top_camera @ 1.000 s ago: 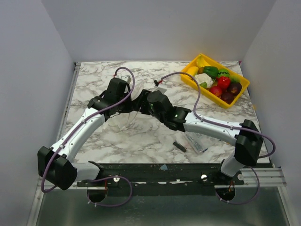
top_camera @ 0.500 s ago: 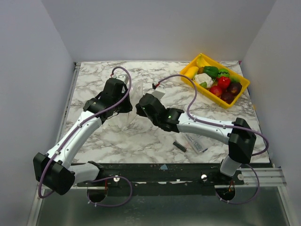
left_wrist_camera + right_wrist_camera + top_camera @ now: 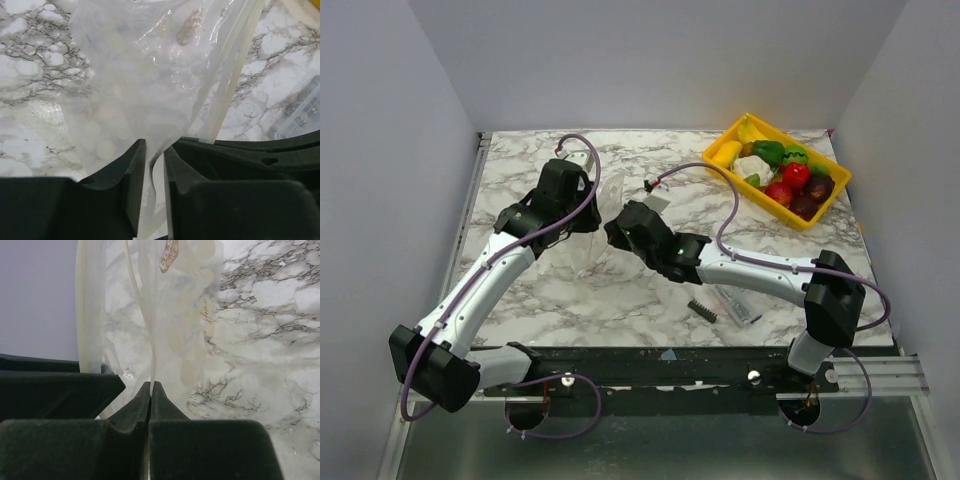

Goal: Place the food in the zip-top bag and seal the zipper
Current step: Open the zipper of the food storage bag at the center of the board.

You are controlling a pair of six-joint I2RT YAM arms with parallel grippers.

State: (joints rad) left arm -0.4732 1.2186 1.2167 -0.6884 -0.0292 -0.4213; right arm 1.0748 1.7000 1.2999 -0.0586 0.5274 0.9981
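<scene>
Left gripper (image 3: 154, 150): fingers are almost together, clamping a fold of the clear crinkly zip-top bag (image 3: 140, 75). The film is running down through the thin slit between them.

Right gripper (image 3: 151, 387): fingertips are pressing flat together, pinching another fold of the same bag. No gap is showing.

The bag is hanging between my two sets of fingers and spreading forward from both tips over the white marble table (image 3: 640, 150).

The pale clear zipper strip (image 3: 225, 90) is running up and to the right from just beside my left fingertips. It is looking straight there and is not caught in the pinch. I cannot tell whether it is pressed closed.

The glossy toy fruits and vegetables (image 3: 790, 180) are sitting in the yellow plastic tray (image 3: 752, 196), well apart from both grips, far right of my right fingers.

Bare marble is lying ahead and to the right of my right fingertips. Both grips are sitting mid-table, away from the table edges.

The small black ridged piece (image 3: 701, 309) and the flat clear packet (image 3: 735, 302) are lying behind my right fingers, by the forearm.
</scene>
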